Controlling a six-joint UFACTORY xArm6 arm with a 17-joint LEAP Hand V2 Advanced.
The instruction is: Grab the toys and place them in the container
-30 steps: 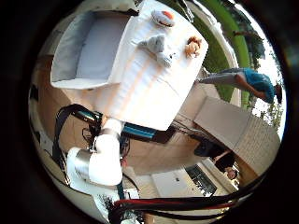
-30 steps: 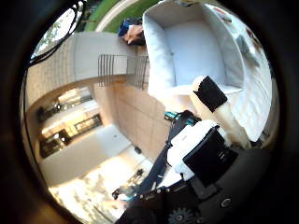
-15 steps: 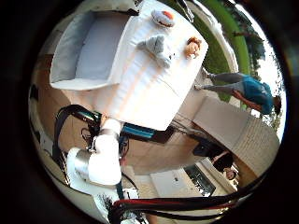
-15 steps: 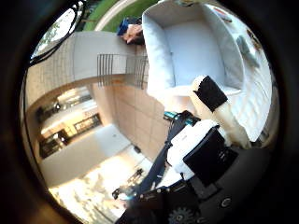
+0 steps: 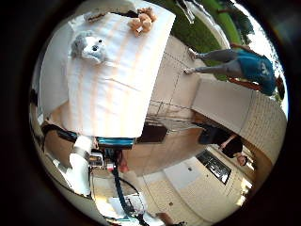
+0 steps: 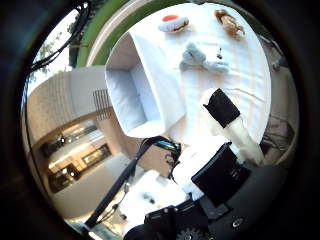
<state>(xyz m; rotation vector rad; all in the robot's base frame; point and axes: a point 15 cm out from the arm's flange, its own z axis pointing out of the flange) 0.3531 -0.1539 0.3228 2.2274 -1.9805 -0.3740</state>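
A table [image 6: 250,85] draped in a white cloth with pale orange stripes takes up much of both palm views, standing on a tiled patio beside a strip of grass. On the cloth sits a pale rectangular container [image 6: 135,95], open-topped and holding nothing that can be seen, its long side lying along one edge of the table. The hand [image 6: 220,150] shows in the thumb-side view as white and black parts reaching over the table edge, one black-tipped finger extended straight toward the cloth; the fingers look relaxed and hold nothing. A grey plush toy [image 6: 202,57] lies on the cloth just beside the container's long wall, apart from the hand. Farther along the cloth rests a small brown plush toy [image 6: 229,22], well apart from the grey one. Near the container's far corner lies a small orange and white toy [image 6: 172,23], also on the cloth.
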